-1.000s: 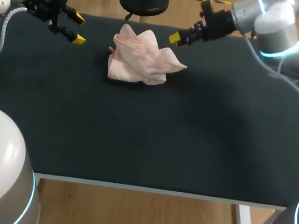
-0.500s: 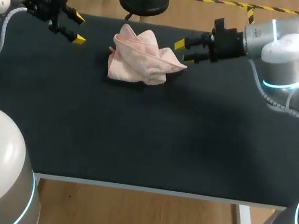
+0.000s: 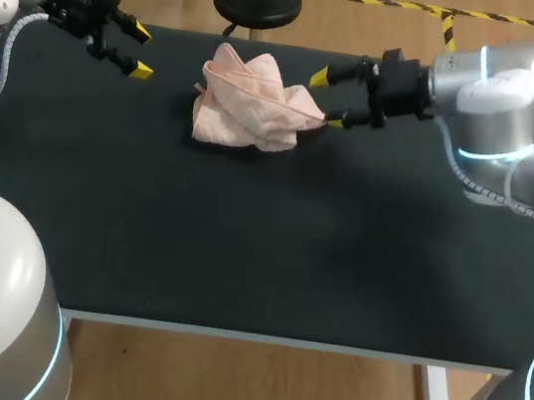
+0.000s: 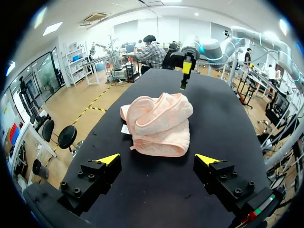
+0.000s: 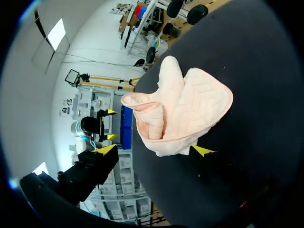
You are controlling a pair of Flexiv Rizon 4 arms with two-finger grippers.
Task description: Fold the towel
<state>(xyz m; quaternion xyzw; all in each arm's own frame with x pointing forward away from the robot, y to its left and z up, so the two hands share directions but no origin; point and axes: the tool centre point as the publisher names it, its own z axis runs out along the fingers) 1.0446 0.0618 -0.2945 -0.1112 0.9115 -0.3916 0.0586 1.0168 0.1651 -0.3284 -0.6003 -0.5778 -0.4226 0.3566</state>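
STEP: approach for first grasp | pink towel [image 3: 257,101]: crumpled heap near far edge of worktop [image 3: 241,236], unfolded | right tool [image 3: 327,98]: spread, at nearest towel corner, pinching nothing | left tool [image 3: 140,51]: spread, apart from towel, toward far-left corner | NEXT: likely close on corner, draw flat.

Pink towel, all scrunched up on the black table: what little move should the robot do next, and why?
Probably shut the jaws of the right gripper on the nearest corner of the crumpled pink cloth towel. The jaws stand open with that corner roughly between them. The left gripper hangs open, apart from the towel, so nothing holds the towel yet, and it needs a hold before it can be spread.
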